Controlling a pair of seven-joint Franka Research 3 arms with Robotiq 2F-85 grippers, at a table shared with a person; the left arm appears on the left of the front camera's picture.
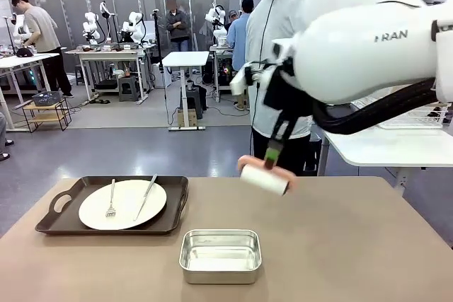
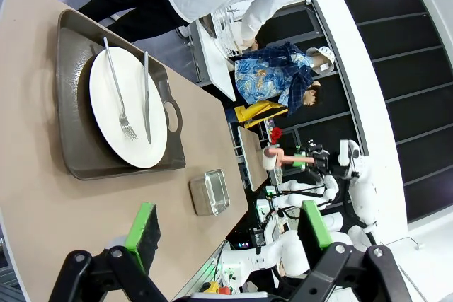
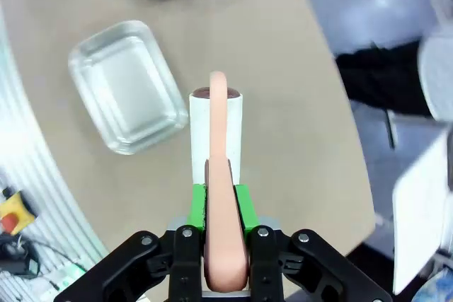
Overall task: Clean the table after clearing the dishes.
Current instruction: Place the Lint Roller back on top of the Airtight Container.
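Left gripper [image 2: 230, 230]: fingers wide apart, nothing between pads, hanging over table [image 1: 340, 245].
Left part of table: dark tray [image 1: 173, 206] lying flat, cut-out handle at each end.
On tray: one round white plate [image 1: 129, 208], roughly centred.
On plate: fork [image 1: 111, 201] left, knife [image 1: 146, 196] right, side by side, not touching; fork tines toward robot side.
Middle, near robot edge: steel tin [image 1: 220, 271], rounded corners, just right of tray and apart from it.
Right of middle, by far edge: roller [image 1: 265, 177], white drum on pink handle, tilted in front view.
Right gripper [image 3: 221, 203]: clamped on pink handle, one green pad each side, drum sticking out past fingertips.
In right wrist view: drum over bare tabletop beside tin, almost no gap between them.
Drum touching tabletop or not: not touching.
Past far edge, behind right arm: person [image 1: 279, 26] in light hoodie and dark trousers, standing.
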